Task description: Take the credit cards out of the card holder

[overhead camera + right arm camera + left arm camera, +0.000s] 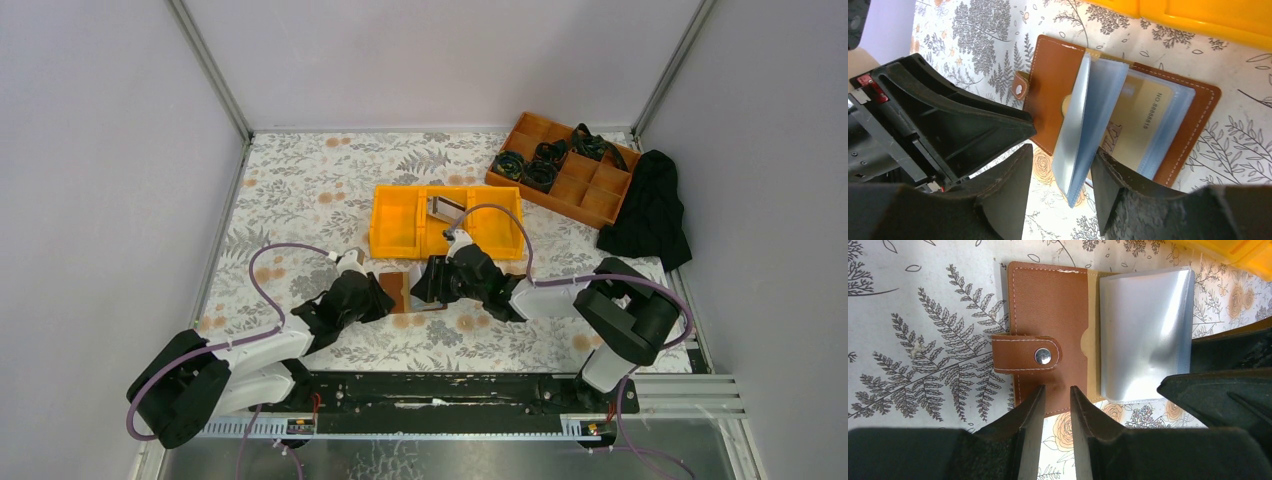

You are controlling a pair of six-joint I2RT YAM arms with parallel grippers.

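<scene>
Brown leather card holder (1058,85) open on floral table (923,290). Pale tan credit card (1138,125) inside clear plastic sleeves (1083,115). Left tool (1056,390) narrowly open, tips pinning cover (1048,305), holding nothing. Right tool (1063,156) half open astride lifted sleeves, unclamped. Step: reaching card; next needs pinch on card edge alone
</scene>
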